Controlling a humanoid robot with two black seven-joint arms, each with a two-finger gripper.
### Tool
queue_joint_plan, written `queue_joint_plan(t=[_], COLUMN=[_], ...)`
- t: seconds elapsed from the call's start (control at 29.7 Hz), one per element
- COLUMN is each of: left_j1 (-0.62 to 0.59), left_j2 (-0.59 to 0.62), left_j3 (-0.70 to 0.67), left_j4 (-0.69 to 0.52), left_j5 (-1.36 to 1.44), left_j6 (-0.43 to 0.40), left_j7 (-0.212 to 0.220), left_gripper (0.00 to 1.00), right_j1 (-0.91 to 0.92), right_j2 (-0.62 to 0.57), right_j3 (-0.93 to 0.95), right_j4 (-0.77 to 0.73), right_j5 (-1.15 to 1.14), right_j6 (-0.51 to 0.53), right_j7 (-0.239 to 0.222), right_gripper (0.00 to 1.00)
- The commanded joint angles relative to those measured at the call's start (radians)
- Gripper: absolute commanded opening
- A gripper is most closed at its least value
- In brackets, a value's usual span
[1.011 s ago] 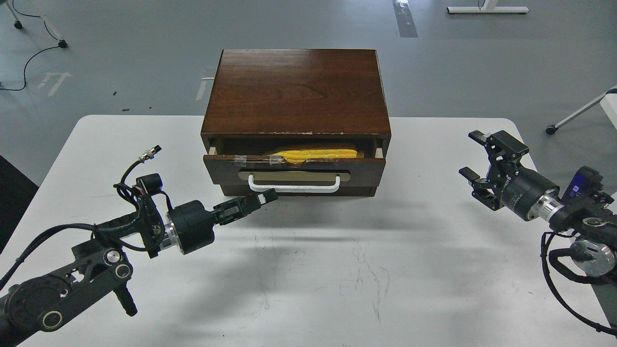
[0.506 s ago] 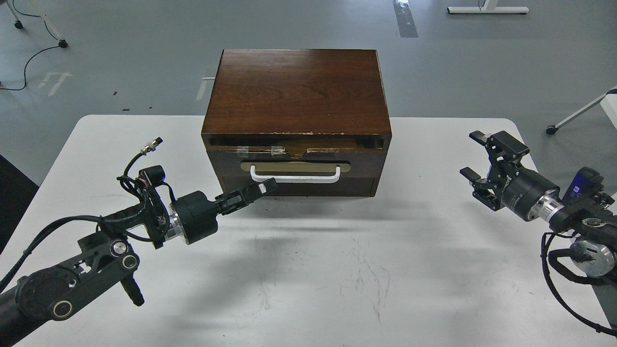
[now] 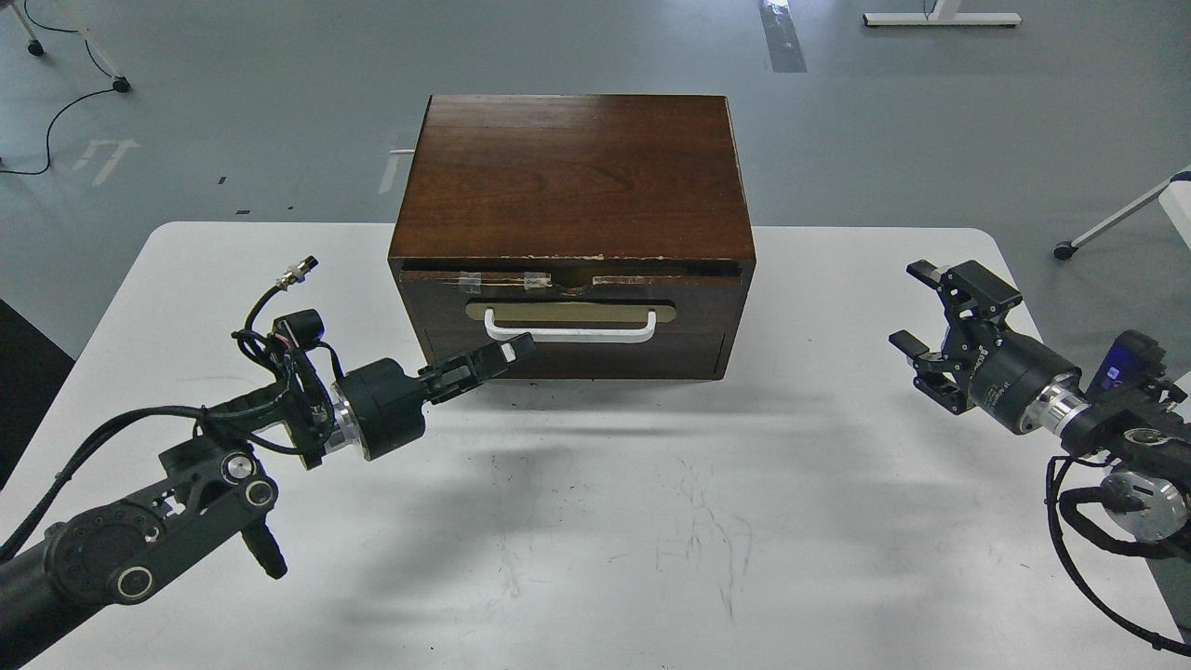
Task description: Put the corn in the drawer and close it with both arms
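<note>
1. The drawer (image 3: 572, 312) sits pushed into the dark wooden cabinet (image 3: 572, 172), its front still sticking out slightly from the cabinet's face; only a thin taped, chipped strip shows along its top edge.
2. The corn cannot be seen; no yellow shows anywhere in the view.
3. The left gripper (image 3: 507, 351) has its fingers pressed together into a narrow point, with nothing between them. Their tip lies against the drawer front, just below the left end of the white handle (image 3: 569, 328).
4. The cabinet's plain lower panel (image 3: 577, 358) is directly ahead of and slightly below those fingertips.
5. The right gripper (image 3: 916, 307) has its fingers spread wide and holds nothing. It hangs over the white table (image 3: 651, 521), well to the right of the cabinet and apart from it, its open side turned toward the upper left.
6. The handle lies far to the left of the right fingers, at about their height in the view.
</note>
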Motion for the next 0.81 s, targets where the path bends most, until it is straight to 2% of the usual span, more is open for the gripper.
queue_joint_plan(t=[0.0, 0.78], left_j1=[-0.006, -0.012], left_j2=[-0.007, -0.007], left_j3=[0.0, 0.0], left_j4=[0.006, 0.01], left_j5=[0.0, -0.001], left_j6=[-0.001, 0.013], left_j7=[0.0, -0.002], left_gripper=[0.0, 0.0], right_j1=[0.0, -0.002], right_j2=[0.0, 0.0], right_j3=[0.0, 0.0], right_j4=[0.0, 0.005], right_j5=[0.0, 0.0], right_j6=[-0.001, -0.001], right_j7=[0.0, 0.0], right_gripper=[0.97, 0.97])
